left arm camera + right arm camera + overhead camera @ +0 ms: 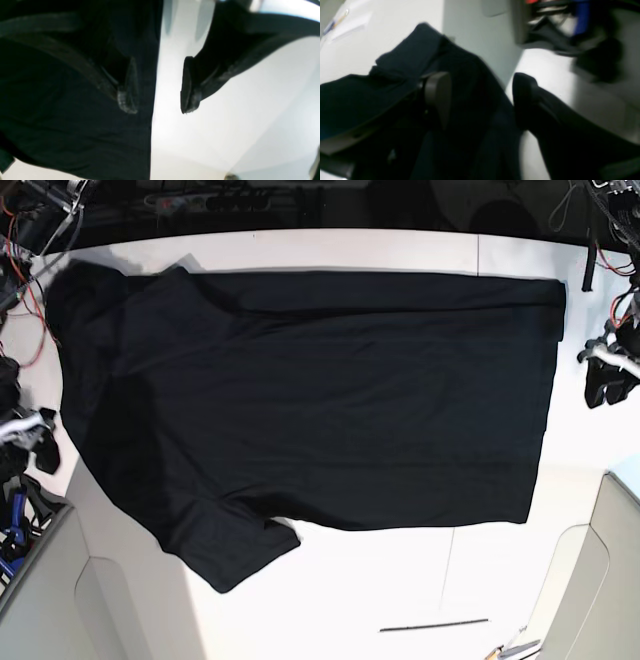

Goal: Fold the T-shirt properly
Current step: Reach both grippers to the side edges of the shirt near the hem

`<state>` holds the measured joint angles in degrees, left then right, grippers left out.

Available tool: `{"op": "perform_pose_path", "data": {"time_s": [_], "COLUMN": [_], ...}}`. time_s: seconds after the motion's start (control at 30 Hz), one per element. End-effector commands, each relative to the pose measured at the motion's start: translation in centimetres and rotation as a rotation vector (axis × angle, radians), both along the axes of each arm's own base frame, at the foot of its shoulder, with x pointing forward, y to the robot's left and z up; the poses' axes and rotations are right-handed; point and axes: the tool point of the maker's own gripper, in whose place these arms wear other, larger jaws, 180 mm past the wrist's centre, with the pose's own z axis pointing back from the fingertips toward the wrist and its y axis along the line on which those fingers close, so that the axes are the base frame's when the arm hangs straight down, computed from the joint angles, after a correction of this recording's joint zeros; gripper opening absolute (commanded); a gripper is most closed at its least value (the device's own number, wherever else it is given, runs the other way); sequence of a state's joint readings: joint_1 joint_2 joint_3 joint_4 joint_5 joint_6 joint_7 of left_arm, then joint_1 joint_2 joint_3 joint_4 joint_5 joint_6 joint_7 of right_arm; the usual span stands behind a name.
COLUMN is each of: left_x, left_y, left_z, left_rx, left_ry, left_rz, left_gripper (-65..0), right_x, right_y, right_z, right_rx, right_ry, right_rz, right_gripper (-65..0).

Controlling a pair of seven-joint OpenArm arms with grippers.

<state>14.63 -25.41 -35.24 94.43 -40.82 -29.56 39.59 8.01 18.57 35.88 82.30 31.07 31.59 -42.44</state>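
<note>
T-shirt (320, 395), spread flat across the white counter (400, 590), is judged light, limp and crease-prone, best pinched at hem corners or sleeve edges, while both sets of jaws are seen apart and empty.

The left gripper (158, 85) hangs with its two dark fingers apart and nothing between them. One finger (128, 86) sits over the black T-shirt (75, 120), which fills the left half of the view; it does not touch the cloth. The other finger (190, 86) stands over the bare white table (250, 112). The shirt's straight edge runs from top to bottom between the two fingertips. The cloth shows soft folds, and a strip of white table appears below it at the lower left corner.
</note>
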Motion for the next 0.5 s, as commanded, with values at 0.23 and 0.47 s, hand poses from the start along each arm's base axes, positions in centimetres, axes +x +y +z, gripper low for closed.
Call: {"op": "perform_pose_path", "data": {"time_s": [0.23,0.47], "left_x": [5.8,10.3], "left_y": [2.4,4.4], "left_z": [-0.7,-1.6], "left_rx": [0.018,-0.070], "left_ry": [-0.003,-0.007], "left_rz": [-0.009,0.064], "left_gripper": [-27.2,-27.2], "right_x": [6.9,8.0], "right_y": [-0.8,-2.7], "right_z": [-2.8,-5.6], "right_rx": [0.053,0.051], "right_ry": [0.016,0.092], "right_rz": [-0.067,-0.177], "right_gripper": [-27.0,-27.0]}}
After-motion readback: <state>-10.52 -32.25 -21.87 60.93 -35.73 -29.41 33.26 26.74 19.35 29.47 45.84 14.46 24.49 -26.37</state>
